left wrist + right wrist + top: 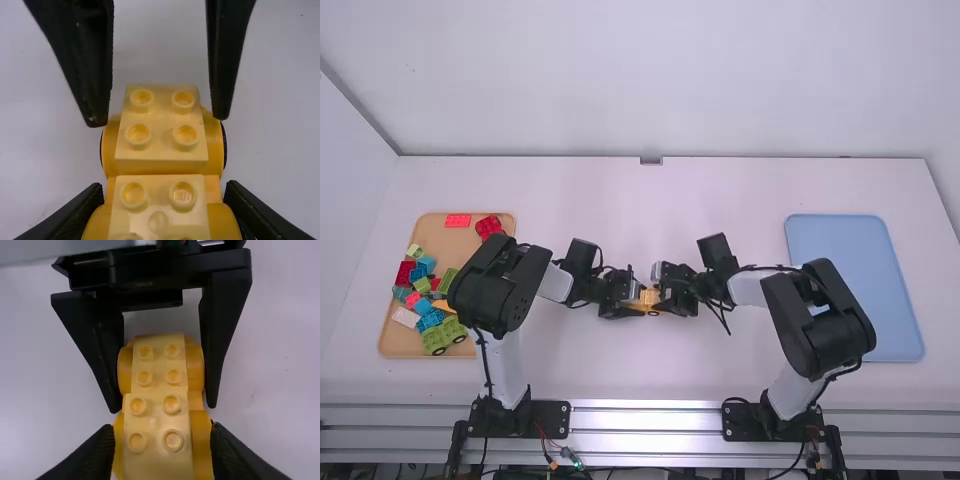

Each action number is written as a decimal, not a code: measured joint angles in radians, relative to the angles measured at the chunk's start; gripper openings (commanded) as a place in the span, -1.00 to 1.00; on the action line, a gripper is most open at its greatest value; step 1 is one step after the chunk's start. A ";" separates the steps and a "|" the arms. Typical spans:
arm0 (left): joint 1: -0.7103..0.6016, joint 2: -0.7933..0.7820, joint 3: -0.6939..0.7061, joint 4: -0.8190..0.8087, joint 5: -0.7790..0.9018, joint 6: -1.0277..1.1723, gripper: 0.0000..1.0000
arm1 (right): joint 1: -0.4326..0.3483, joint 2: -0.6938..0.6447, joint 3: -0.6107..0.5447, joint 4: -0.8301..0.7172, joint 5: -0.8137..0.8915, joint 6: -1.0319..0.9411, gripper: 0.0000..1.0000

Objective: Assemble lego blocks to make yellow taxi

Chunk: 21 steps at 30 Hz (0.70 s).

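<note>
Spanning both grippers, the yellow car assembly [648, 299] is being held well right of the tan tray [396, 340]. Its tray-side end is being clamped at the wheel sides by the left gripper [164, 190], the end farther from the tray being straddled by the opening right gripper [161, 429]. Judged: light, stiff, slick plastic; bending is probably being resisted poorly mid-length. Low side holds are being preferred, studs bare.
</note>
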 measured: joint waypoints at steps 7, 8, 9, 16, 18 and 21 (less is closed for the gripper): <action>0.000 0.000 0.000 0.000 0.000 0.000 0.03 | 0.000 0.000 0.042 -0.002 -0.092 -0.008 0.25; 0.000 0.000 0.000 0.000 0.000 0.000 0.03 | 0.000 0.000 0.051 -0.002 -0.116 -0.017 0.19; 0.000 0.000 0.000 0.000 0.000 0.000 0.03 | 0.000 0.000 0.054 0.000 -0.127 -0.021 0.07; 0.000 0.000 0.000 0.002 -0.001 -0.001 0.02 | 0.011 -0.001 0.061 -0.048 -0.093 -0.021 -1.00; 0.000 0.000 0.000 0.003 -0.001 0.000 0.02 | 0.025 -0.001 0.061 -0.056 -0.064 -0.020 -1.00; 0.000 0.000 0.000 0.004 -0.001 0.000 0.02 | 0.045 -0.001 0.061 -0.056 -0.027 -0.020 -1.00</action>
